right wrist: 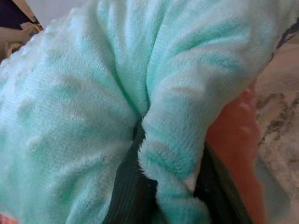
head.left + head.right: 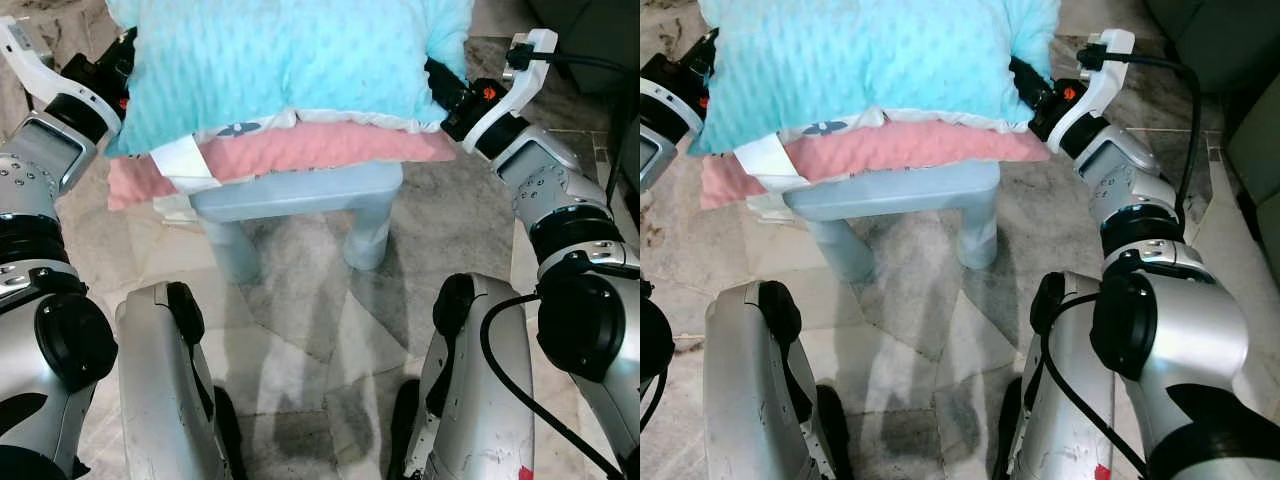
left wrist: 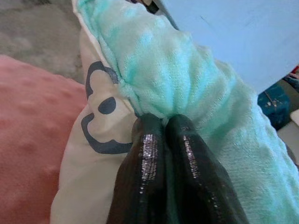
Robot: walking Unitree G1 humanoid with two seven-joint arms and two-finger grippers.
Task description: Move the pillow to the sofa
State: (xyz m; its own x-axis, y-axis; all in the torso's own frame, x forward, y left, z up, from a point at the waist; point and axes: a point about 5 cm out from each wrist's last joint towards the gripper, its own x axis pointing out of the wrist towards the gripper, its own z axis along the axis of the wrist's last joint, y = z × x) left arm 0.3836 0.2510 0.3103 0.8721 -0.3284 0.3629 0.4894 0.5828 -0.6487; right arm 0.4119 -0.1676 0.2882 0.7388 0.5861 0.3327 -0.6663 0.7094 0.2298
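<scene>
Pillow: the fluffy turquoise plush pillow with a white printed underside (image 2: 290, 55) fills the top centre of the left eye view, lying on a flat pink dotted cushion (image 2: 300, 150) that rests on a pale blue plastic stool (image 2: 300, 195).

Left gripper: up in the upper left of the frame, the left gripper (image 3: 161, 126) has its two black fingers pressed together right on the seam where turquoise plush meets the white panel. It's pinching a thin fold of fabric and nothing more.

Right gripper: upper right, and the right gripper (image 1: 168, 186) has a fat roll of plush bunched between its fingers; that's a much deeper bite on the pillow's edge.

Step in hand: my read is a two-handed lift off the stool, grip made, rise about to come.

How to do it well: raise both arms evenly so the pillow stays level; the thin left pinch looks the likelier one to slip, so no jerking and no pulling the arms apart.

Watch for: the pink cushion touching underneath may drag along; lift straight up and clear before turning.

Sofa: a dark upholstered corner (image 2: 590, 30) sits at the top right of the frame, possibly the sofa, but I cannot tell.

Floor: grey-veined marble tiles (image 2: 330, 330) lie below, between the robot's legs.
</scene>
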